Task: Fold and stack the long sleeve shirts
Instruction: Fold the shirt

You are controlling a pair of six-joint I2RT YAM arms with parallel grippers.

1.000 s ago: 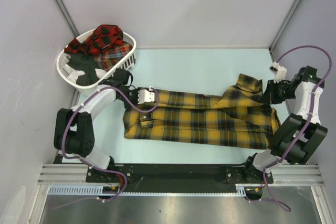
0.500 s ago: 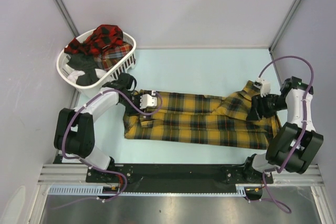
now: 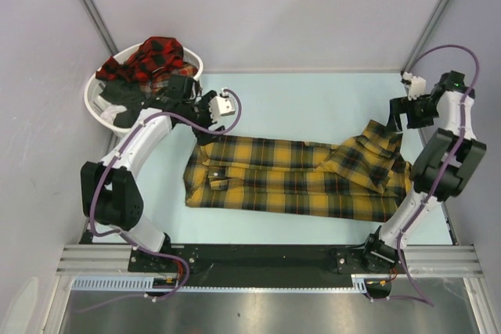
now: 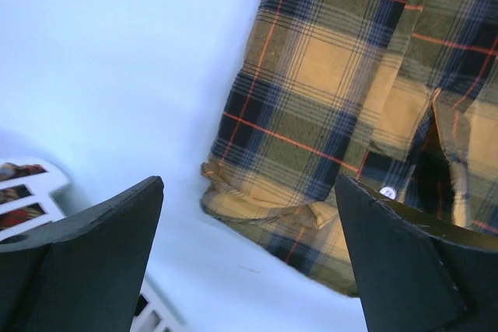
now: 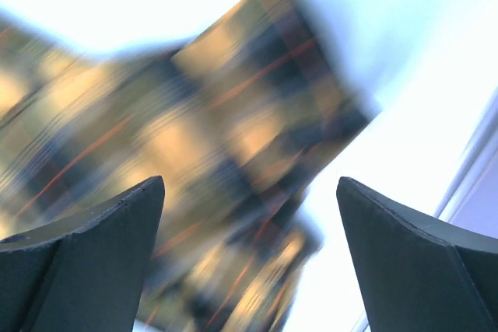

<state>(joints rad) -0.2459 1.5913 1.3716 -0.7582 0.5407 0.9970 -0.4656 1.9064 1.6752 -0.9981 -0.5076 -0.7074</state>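
One long sleeve shirt, mustard-yellow plaid, lies folded into a long band across the table. Its left end shows below my left gripper, whose jaws stand wide open with nothing between them. In the top view the left gripper hovers over the shirt's far left corner. The right gripper hovers open above the shirt's raised far right corner. The right wrist view is blurred; its gripper is open over the plaid cloth. Red-and-black plaid shirts lie bunched in the basket.
A white laundry basket stands at the far left corner, right behind the left arm; its rim shows in the left wrist view. Grey walls and metal frame posts close in the table on three sides.
Both grippers went from shut to wide open, let go of the yellow shirt and moved away toward the far side. The shirt now lies flat on the table.
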